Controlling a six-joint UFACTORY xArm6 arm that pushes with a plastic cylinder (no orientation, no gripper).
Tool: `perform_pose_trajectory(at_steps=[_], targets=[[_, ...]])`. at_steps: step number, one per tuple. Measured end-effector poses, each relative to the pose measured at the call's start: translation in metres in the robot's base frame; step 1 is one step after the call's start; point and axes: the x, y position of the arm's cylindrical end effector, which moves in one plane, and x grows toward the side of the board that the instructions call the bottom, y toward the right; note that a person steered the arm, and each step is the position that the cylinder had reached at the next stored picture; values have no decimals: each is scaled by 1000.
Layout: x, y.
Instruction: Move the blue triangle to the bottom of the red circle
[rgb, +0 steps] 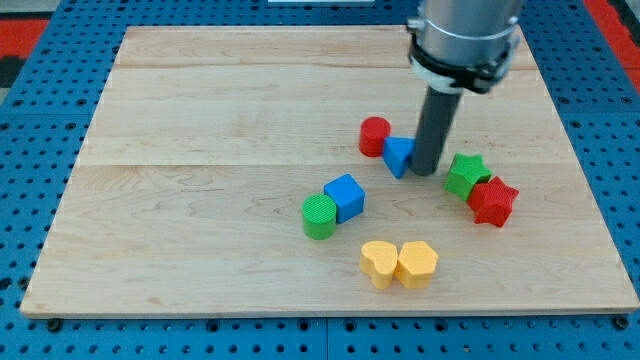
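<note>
The blue triangle (398, 155) lies right of centre on the wooden board (200, 200). It touches the lower right side of the red circle (375, 135). My tip (426, 172) stands right against the triangle's right side. The rod rises from there to the arm at the view's top.
A green star (465, 174) and a red star (492, 200) touch each other right of my tip. A blue cube (345, 196) and a green cylinder (320, 215) sit together below the triangle. A yellow heart and a yellow hexagon lie near the view's bottom.
</note>
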Motion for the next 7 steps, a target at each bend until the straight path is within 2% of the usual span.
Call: perform_pose_trajectory(at_steps=[1,2,3,4,6,7], targets=[[-22,-26],[-77,-63],[-42,-83],[-86,-72],[-45,19],[-39,-30]])
